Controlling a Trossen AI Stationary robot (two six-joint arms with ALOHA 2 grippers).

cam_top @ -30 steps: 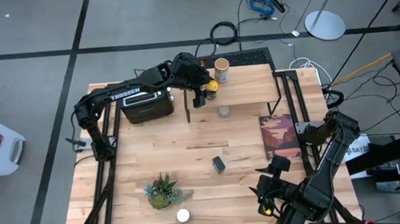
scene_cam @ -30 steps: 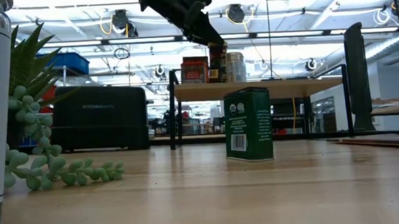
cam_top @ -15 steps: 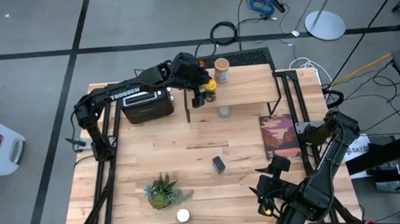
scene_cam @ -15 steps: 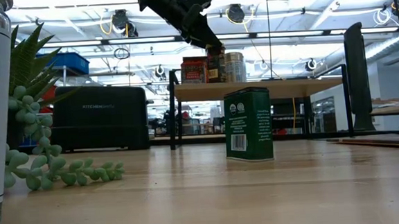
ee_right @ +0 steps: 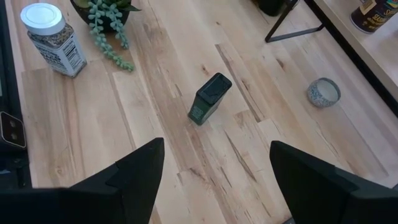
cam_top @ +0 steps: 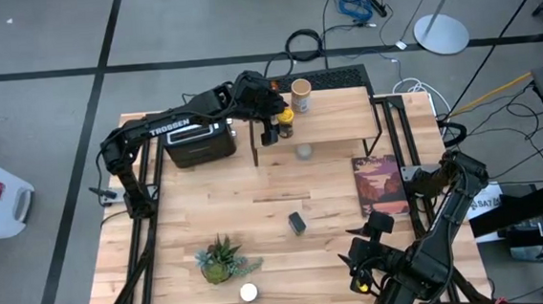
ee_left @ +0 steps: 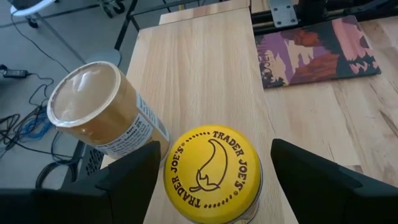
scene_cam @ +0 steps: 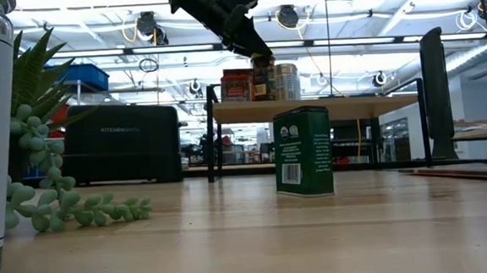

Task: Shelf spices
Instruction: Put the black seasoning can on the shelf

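Right claw [cam_top: 363,258]: parked at the near right corner of the bench [cam_top: 257,225], above the surface; the 2 fingers [ee_right: 140,171] stand spread with nothing between them.
White-capped shaker [cam_top: 249,292]: upright at the near edge of the bench, just beside the potted plant [cam_top: 221,259].
Dark green tin [cam_top: 298,223]: upright on the open bench, near the middle, well apart from the shaker and from the shelf.
Picture book [cam_top: 381,185]: flat on the bench at the right side, below the right end of the shelf.
Small round jar [cam_top: 304,152]: on the bench just in front of the shelf's front edge; the right wrist view shows it standing upright.
Toaster [cam_top: 194,144]: black, at the far left of the bench, beside the left end of the shelf.
Shelf [cam_top: 346,118]: light plank top on a black frame, at the far side of the bench; its right half is bare.
Left claw [cam_top: 279,125]: over the left end of the shelf, fingers [ee_left: 127,180] spread on either side of the yellow-lidded jar; no contact with the jar is visible.
Yellow-lidded jar [ee_left: 212,174]: upright on the shelf top between the left claw's fingers.
Tan-lidded jar [ee_left: 102,112]: upright on the shelf, just beside the yellow-lidded jar on its far side.
Red tin [scene_cam: 238,85]: on the shelf top, in a row with the 2 jars in the low view.
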